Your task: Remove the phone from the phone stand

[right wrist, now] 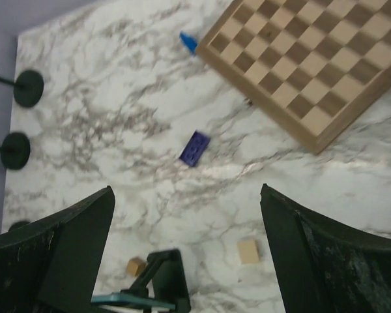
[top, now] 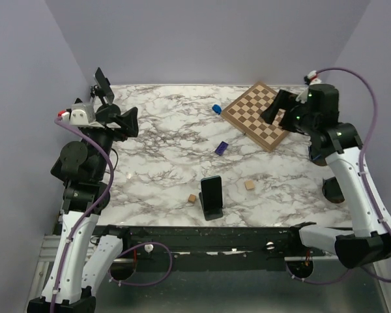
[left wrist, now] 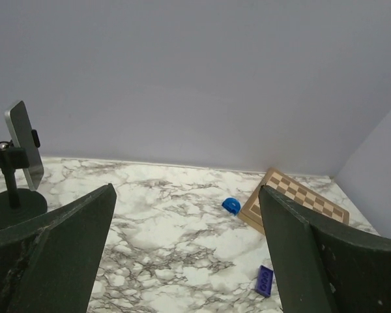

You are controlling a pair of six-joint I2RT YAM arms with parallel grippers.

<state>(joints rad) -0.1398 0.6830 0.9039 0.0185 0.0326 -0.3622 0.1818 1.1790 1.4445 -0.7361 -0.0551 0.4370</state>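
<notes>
Marble worktop (top: 163, 140): left fingers (left wrist: 65, 248) are being held wide, empty; the phone (top: 212, 189) is being propped by the phone stand (top: 213, 212) at the near edge; right fingers (right wrist: 326, 261) likewise. Seemingly a reach is being prepared, a side grip being called for.

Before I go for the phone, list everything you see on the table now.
phone: one, black, upright in stand, near centre edge
phone stand: one, black, under that phone
second phone: one, dark, far-left corner, on pole stand
wooden cubes: two, tan, either side of phone stand
brick: one, purple, mid-table
small blue object: one, by chessboard's left corner
chessboard: one, brown and cream, far right
table: one, white marble
left gripper: open, empty, raised
right gripper: open, empty, raised
</notes>
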